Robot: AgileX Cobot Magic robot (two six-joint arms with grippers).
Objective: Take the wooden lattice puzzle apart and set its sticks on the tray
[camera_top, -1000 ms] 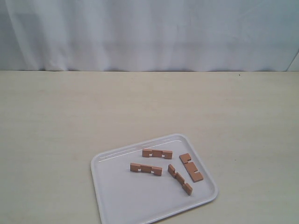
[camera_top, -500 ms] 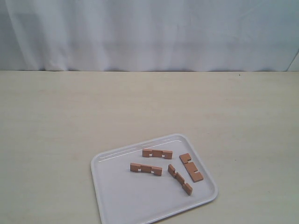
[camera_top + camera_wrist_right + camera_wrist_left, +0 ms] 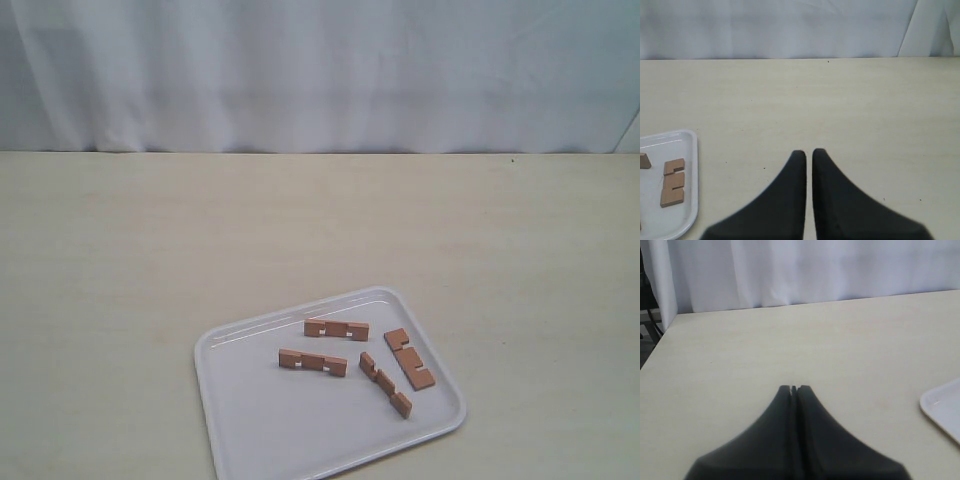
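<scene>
The wooden puzzle was fully taken apart. Its four sticks lay singly on the white tray (image 3: 240, 420), none interlocked with another.

Stick positions, exterior view:
- One stick (image 3: 336, 328) lay nearest the tray's far rim, roughly parallel to that rim.
- A second stick (image 3: 313, 362) lay just in front of the first, near the tray's middle, at about the same angle.
- A third stick (image 3: 385, 384) lay at a slant to the right of the second.
- A fourth stick (image 3: 409, 358) lay flat beside the third, closest to the right rim, with its two notches facing away from the third stick.

The tray rested on the pale table (image 3: 150, 250), towards the near edge of the view.

The left gripper (image 3: 793, 388) was above bare table, its jaws pressed together with nothing between them. A corner of the tray (image 3: 945, 410) showed off to one side.

The right gripper (image 3: 809, 152) had its jaws drawn together on nothing, only a thin slit showing between them. It was over the table beside the tray (image 3: 690, 190), well clear of the fourth stick (image 3: 673, 182).
</scene>
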